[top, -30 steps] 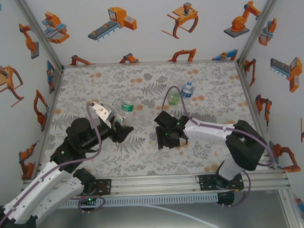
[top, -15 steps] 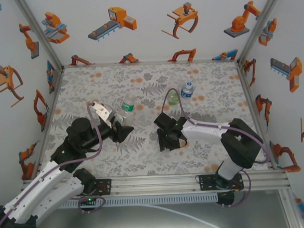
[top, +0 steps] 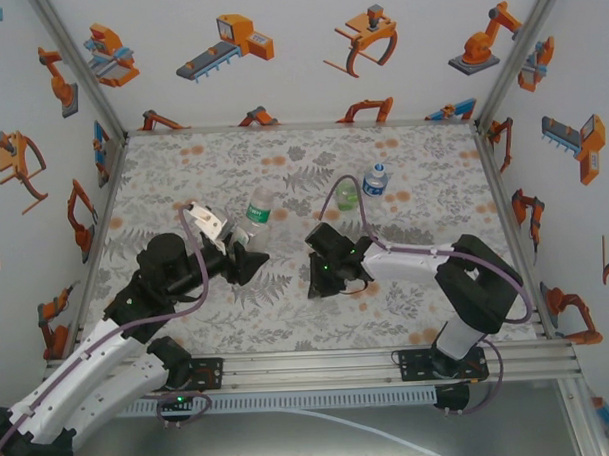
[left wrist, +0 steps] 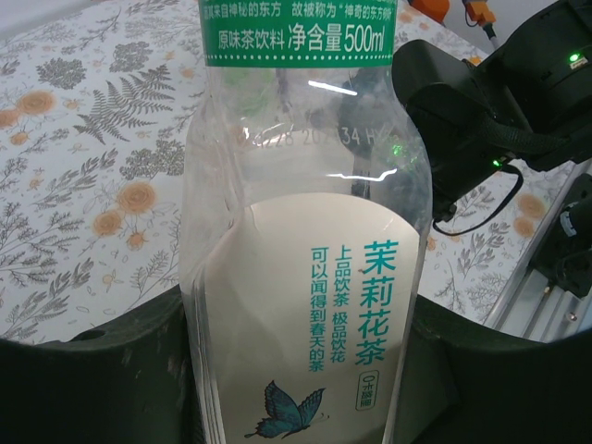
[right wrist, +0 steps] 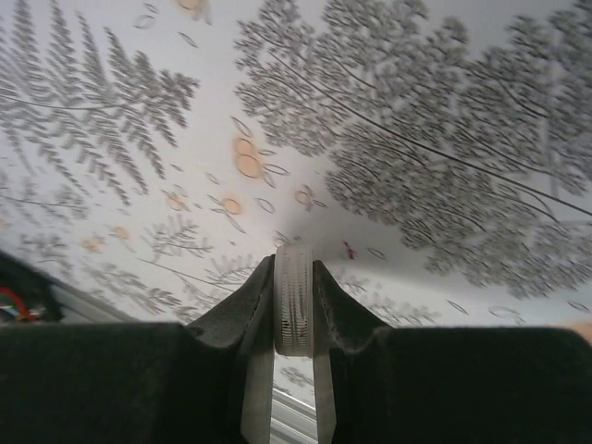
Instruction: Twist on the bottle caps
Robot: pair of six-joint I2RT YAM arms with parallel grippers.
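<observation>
My left gripper (top: 247, 242) is shut on the colourless bottle (top: 258, 208), left of the table's centre. In the left wrist view this bottle (left wrist: 305, 240) stands between the jaws, with a green band on top and a whitish butterfly label. My right gripper (top: 323, 278) points down at the mat near the centre. Its fingers (right wrist: 252, 305) are part open around a white ribbed bottle cap (right wrist: 294, 301), edge-on just above the floral mat. Behind it stand a green-tinted bottle (top: 346, 195) and a bottle with a blue label (top: 375, 180).
The right arm's black wrist (left wrist: 490, 102) is close to the right of the held bottle. A metal rail (top: 309, 364) runs along the near edge. Printed walls (top: 541, 130) close in the left, back and right sides of the floral mat (top: 182, 172).
The right gripper's jaws have narrowed around the white cap, and it has shifted slightly left. The left arm has barely moved, still holding the bottle.
</observation>
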